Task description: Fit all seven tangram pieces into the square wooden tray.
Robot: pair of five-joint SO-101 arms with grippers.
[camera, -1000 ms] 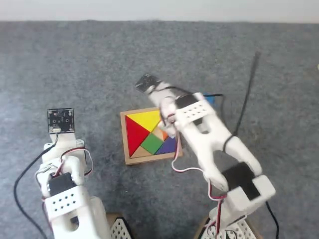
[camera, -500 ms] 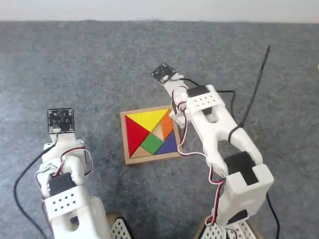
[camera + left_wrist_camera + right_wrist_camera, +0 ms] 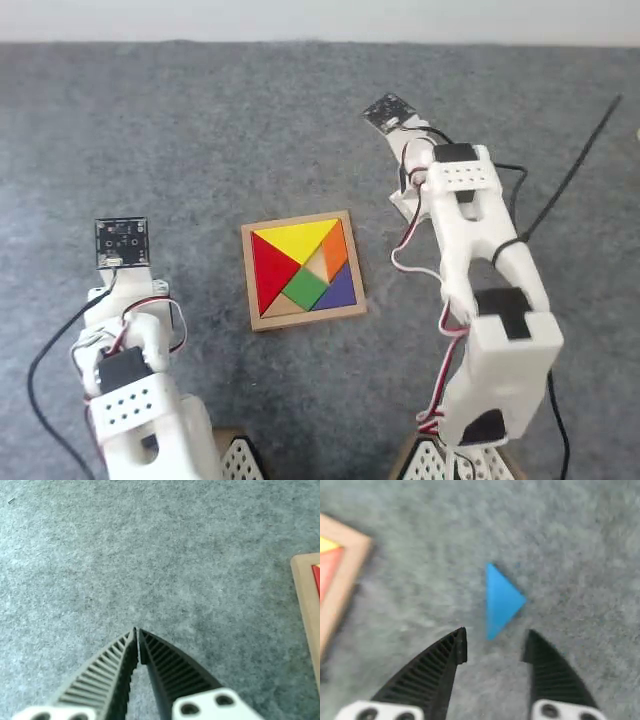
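The square wooden tray lies mid-table holding yellow, red, green, orange and purple pieces; bare wood shows among them. A blue triangle lies on the grey carpet just ahead of my right gripper, which is open with a finger on either side of the triangle's near point. A corner of the tray shows off to the side. My left gripper is shut on nothing, low over bare carpet, with the tray's edge off to one side.
The right arm stretches over the carpet to the right of and behind the tray. The left arm sits folded at the front left. Grey carpet covers the whole table.
The right arm has swung off the tray toward the back right, uncovering the tray. The left arm has not moved.
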